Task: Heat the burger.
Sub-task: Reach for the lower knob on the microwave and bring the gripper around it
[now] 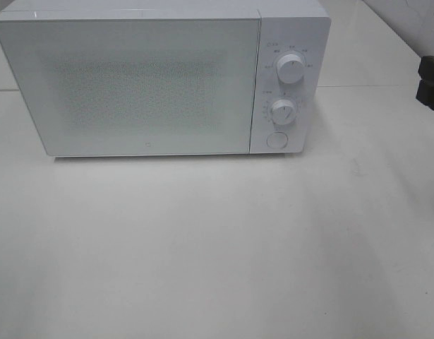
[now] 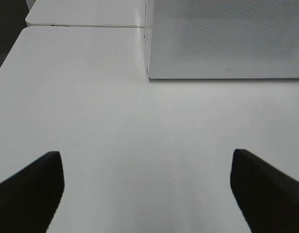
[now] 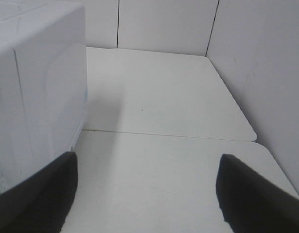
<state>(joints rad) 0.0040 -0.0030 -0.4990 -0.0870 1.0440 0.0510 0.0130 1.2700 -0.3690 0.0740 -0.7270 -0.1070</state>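
The burger is out of view in all three views. A white microwave stands at the back of the table with its door shut; it has two dials and a round button on its right panel. In the left wrist view, my left gripper hovers open over bare table, facing the microwave's lower door corner from some way off. My right gripper is open too, with nothing between its fingers, beside the microwave's side wall.
The white table spreads in front of the microwave. A black part juts in at the right edge of the exterior view. A seam joins a second tabletop behind. White walls enclose the back and right side.
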